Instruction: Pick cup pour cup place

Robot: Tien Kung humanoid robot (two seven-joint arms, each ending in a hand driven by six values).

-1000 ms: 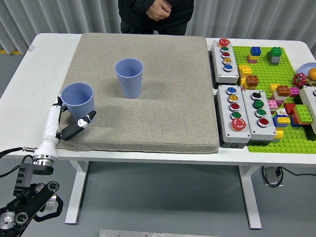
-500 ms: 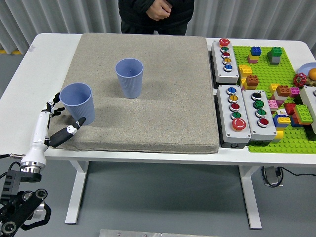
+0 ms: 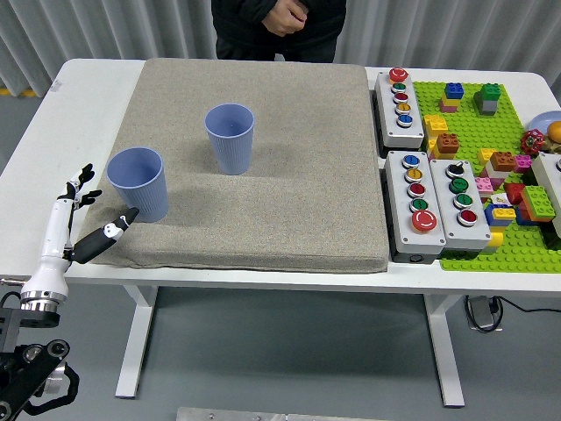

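I find both blue cups upright on the grey mat: the near cup [image 3: 138, 181] at left centre, the far cup [image 3: 230, 137] above it. My left robot hand [image 3: 83, 213] sits beside the near cup, fingers spread, holding nothing. In my judgement, grasping, pouring and placing all remain undone.

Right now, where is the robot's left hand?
In the head view, the left hand is at the table's left edge, open and apart from the nearer blue cup, which stands upright at the grey mat's left side.
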